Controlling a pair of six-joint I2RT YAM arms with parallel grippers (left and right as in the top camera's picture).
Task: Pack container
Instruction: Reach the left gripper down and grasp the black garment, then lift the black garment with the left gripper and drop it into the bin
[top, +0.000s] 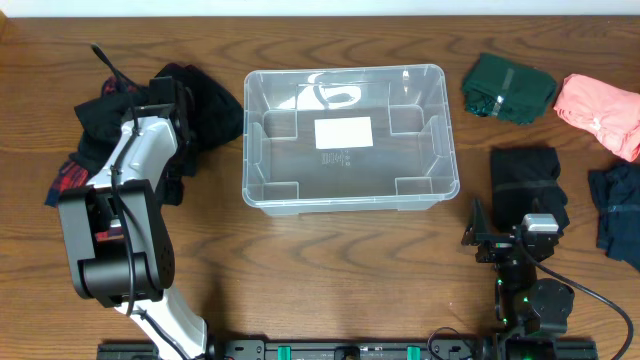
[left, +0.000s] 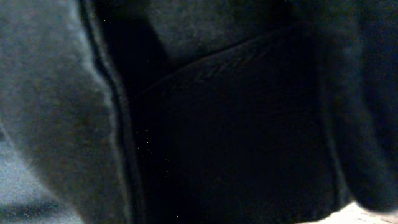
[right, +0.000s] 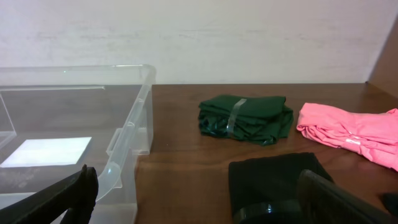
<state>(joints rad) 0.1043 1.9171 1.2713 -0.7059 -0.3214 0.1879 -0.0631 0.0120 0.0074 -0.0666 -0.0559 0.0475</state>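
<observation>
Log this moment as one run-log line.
container: empty | left claw: in dark clothes pile, grip hidden | right claw: open, near black folded garment

The left arm (top: 125, 200) is stretching forward from its base, its left gripper (top: 160, 100) seemingly buried with its fingers out of sight, while the right arm (top: 535, 295) is sitting folded low, its right gripper (right: 198, 177) spreading its fingers wide.

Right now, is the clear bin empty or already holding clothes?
Empty. Inside the container only its white base label shows, nothing else.
</observation>
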